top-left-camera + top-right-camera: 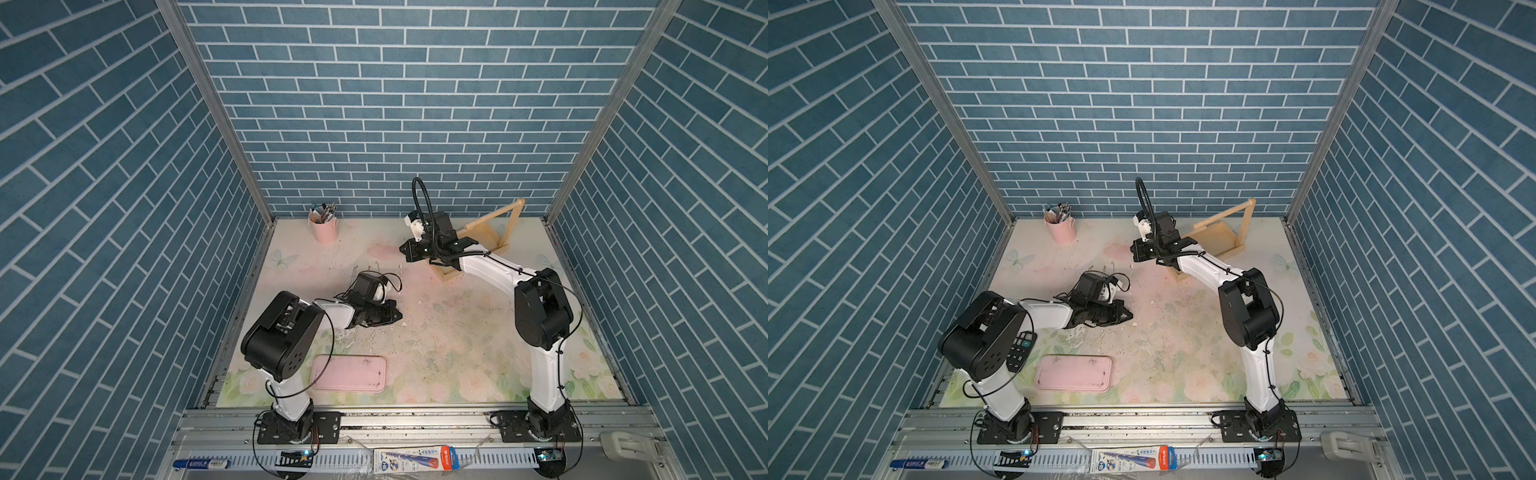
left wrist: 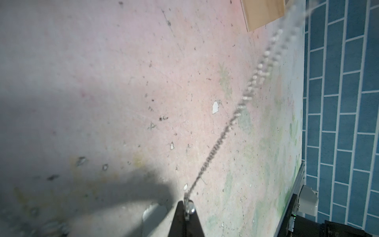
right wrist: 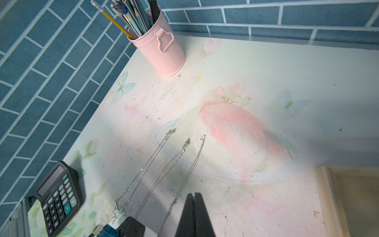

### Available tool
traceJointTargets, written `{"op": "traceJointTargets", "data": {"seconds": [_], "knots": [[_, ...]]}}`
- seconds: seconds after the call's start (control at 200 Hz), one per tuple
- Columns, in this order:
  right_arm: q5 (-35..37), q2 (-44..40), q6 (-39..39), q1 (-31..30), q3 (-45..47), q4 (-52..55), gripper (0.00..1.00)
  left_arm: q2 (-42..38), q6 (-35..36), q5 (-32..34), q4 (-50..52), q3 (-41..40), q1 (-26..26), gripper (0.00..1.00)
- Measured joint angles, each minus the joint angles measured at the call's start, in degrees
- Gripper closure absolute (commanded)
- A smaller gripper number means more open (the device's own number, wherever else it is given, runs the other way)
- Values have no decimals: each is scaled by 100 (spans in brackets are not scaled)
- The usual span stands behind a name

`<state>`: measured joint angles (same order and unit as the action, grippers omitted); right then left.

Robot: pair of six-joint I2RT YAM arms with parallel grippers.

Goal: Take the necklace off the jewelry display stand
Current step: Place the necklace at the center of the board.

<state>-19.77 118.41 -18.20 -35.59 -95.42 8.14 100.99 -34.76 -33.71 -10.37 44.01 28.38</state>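
Top views: the stand (image 1: 492, 217) sits at the far right of the tabletop (image 1: 457, 340), and its top bar looks bare in both top views. The right hand (image 1: 404, 252) is raised just left of the stand's near end, closed. The left hand (image 1: 397, 318) is low over the middle of the tabletop, nearer than the right hand, also closed. The necklace is too thin to pick out here.

Left wrist: the left hand (image 2: 185, 207) is clamped on a small bead or clasp at one end of the necklace (image 2: 225, 127). The chain runs straight out from the fingertips, off the tabletop, toward the stand corner (image 2: 264, 14). Its far part is blurred and leaves the frame, so where that end goes is not shown.

Right wrist: the right hand (image 3: 193, 195) has its fingers pressed together; whether it pinches any chain cannot be told. Three chains (image 3: 184, 147) lie flat on the tabletop to its left. The stand edge (image 3: 352, 195) is just to its right.

Judgement: the necklace looks lifted off the bar, so the main step is probably done. What is left is getting the unseen end clear, laying the necklace down and letting go.
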Motion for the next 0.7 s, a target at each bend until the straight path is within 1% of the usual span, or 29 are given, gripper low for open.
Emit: {"op": "traceJointTargets", "data": {"seconds": [0.425, 0.52, 0.7], "knots": [[-17, 151, -2, 0, 2, -13, 100, 236, -236, -68, 74, 173, -20, 97], [-20, 151, -2, 0, 2, -13, 100, 238, -319, -81, 87, 175, -46, 95], [-24, 170, -2, -2, 2, -28, 100, 267, -496, -144, 109, 203, -72, 95]]}}
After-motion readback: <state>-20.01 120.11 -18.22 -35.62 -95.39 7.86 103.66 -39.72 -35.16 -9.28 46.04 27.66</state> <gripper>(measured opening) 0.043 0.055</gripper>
